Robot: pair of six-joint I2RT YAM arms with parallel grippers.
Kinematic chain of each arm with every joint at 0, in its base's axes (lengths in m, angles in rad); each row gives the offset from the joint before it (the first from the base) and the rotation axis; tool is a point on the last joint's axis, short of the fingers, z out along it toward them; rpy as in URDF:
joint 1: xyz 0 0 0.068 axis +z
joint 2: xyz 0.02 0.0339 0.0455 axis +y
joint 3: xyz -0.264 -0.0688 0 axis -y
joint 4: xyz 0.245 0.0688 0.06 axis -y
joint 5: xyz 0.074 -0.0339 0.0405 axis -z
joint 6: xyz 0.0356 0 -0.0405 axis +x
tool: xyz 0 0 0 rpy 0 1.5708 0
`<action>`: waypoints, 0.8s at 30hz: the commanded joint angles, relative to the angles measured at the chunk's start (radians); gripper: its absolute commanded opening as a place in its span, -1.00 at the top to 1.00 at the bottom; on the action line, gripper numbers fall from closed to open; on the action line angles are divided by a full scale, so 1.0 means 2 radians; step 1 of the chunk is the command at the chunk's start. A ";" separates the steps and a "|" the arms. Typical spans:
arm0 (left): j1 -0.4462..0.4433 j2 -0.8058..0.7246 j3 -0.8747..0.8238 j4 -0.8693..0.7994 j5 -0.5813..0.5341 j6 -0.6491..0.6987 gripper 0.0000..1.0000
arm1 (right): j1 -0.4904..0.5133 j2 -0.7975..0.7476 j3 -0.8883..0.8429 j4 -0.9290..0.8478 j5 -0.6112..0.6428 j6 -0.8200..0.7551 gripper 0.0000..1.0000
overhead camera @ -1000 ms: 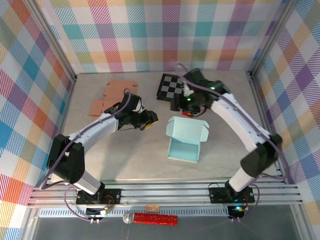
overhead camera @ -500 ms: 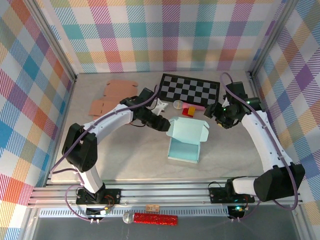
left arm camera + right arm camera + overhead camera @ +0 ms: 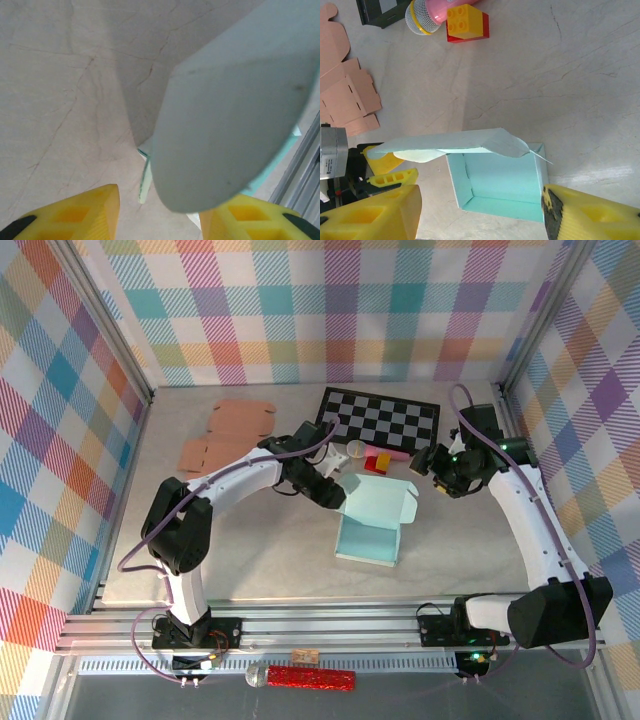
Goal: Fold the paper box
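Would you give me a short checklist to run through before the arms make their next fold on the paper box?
1. Box upright, lid raised: ok.
2. Left gripper at the lid's side flap: ok, the flap sits just ahead of its fingers.
3. Flap gripped: not ok, the fingers stand apart.
4. Right gripper open and apart from the box: ok.
5. Brick and microphone away from the box: ok.
6. Box walls locked in place: cannot tell.
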 commanded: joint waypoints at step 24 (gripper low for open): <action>-0.021 0.001 0.018 0.014 -0.042 0.023 1.00 | -0.003 0.025 -0.021 0.016 -0.035 -0.021 -0.26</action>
